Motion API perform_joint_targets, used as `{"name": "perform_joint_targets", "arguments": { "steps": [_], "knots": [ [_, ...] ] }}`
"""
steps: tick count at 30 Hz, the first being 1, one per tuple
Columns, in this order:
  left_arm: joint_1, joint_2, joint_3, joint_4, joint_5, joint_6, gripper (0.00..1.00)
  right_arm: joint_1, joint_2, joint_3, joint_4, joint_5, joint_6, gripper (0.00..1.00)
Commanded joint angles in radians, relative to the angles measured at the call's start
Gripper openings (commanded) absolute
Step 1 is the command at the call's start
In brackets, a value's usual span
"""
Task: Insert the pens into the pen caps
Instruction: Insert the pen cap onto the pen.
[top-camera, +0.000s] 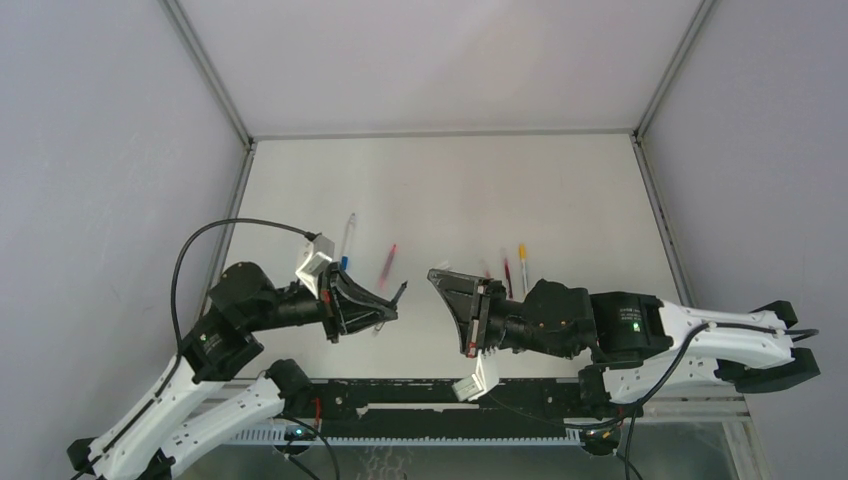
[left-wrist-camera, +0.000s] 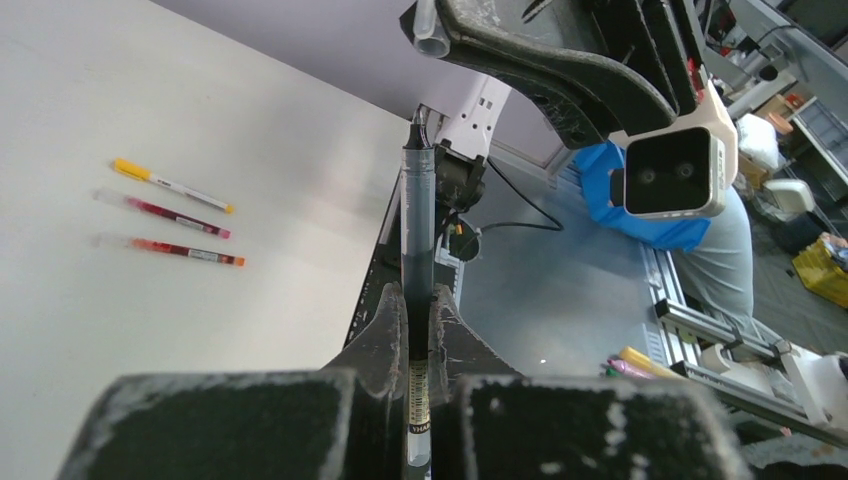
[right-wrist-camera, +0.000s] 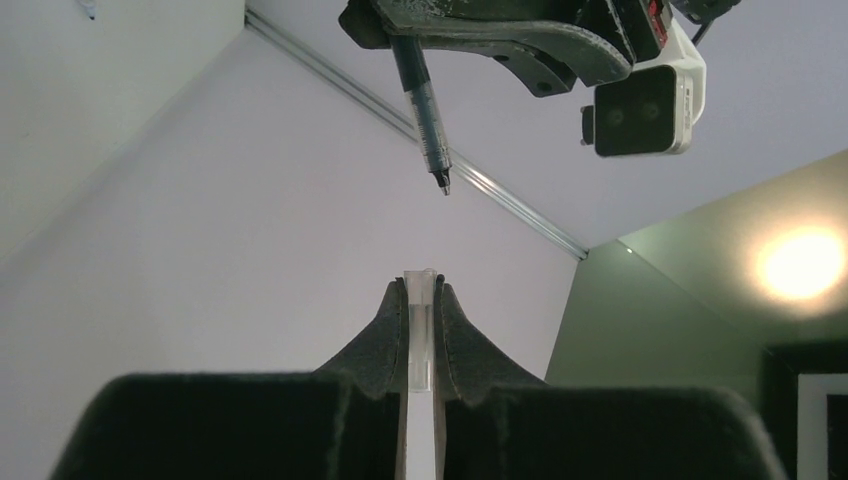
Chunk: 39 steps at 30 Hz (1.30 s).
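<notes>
Above the table (top-camera: 450, 200), L gripper (left-wrist-camera: 410, 300) squeezes a thin, stiff pen (left-wrist-camera: 417, 230) mid-barrel; R gripper (right-wrist-camera: 423, 295) pinches a light cap (right-wrist-camera: 421, 285), prob. slippy.

White table (top-camera: 450, 180) below, boxed in by pale grey walls (top-camera: 100, 150), metal rails (top-camera: 205, 70) running up the corners. Off the near edge, someone in light grey clothing (left-wrist-camera: 605, 178). Elsewhere, a glowing lamp (right-wrist-camera: 800, 262) against a green wall (right-wrist-camera: 680, 320).
</notes>
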Motion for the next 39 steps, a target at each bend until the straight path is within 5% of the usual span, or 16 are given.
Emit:
{"name": "perform_joint_targets", "arguments": {
  "steps": [1,39],
  "knots": [
    [0.004,0.023,0.051,0.014,0.066,0.036,0.0,0.008,-0.015,0.04,-0.033,0.029,-0.233,0.0],
    [0.003,0.082,0.094,-0.077,0.093,0.113,0.0,0.014,0.059,0.063,-0.071,-0.026,-0.259,0.0]
  ]
}}
